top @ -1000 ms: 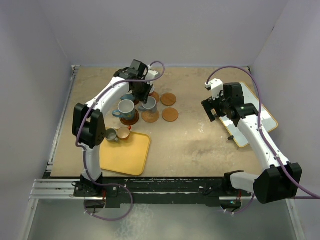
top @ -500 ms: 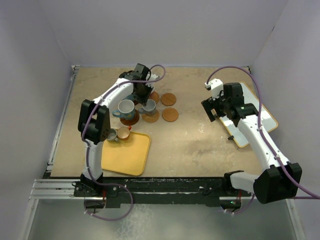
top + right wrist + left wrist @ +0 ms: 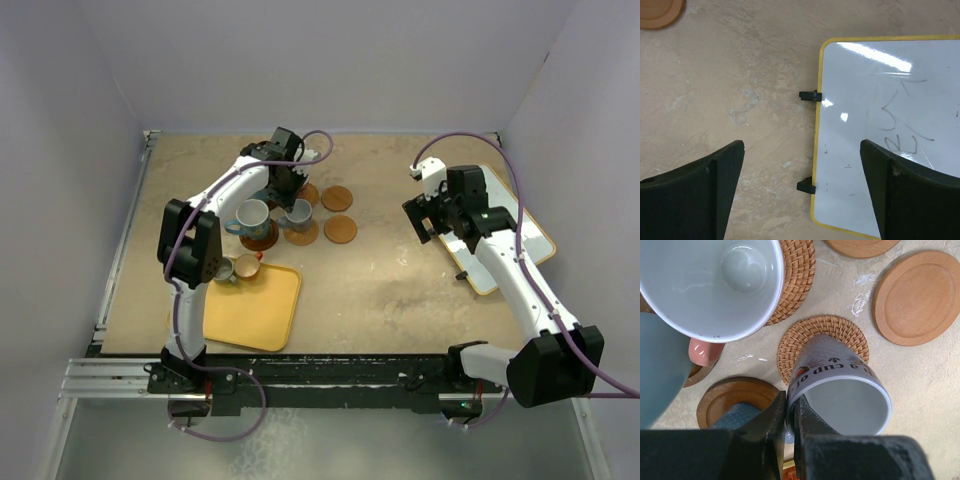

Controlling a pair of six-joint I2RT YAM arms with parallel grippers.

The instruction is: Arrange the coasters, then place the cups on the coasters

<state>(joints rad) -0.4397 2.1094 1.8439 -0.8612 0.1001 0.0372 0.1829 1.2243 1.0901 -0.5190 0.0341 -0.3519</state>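
The left gripper (image 3: 790, 412) is clamped on the rim of 1 grey cup (image 3: 840, 390) over a woven coaster (image 3: 795, 345) in the worktop's far-left part. If released off-centre, it may tip or knock the neighbouring cup (image 3: 710, 285). The right gripper (image 3: 800, 150) hangs spread wide, holding nothing.

robot lab cell: blank walls (image 3: 330, 60), tabletop (image 3: 400, 290), aluminium rail (image 3: 110, 372)

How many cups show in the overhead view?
4: blue cup on a dark coaster, grey cup in the left pincer, olive cup and orange cup at the yellow tray's far edge. More may hide under the left arm.
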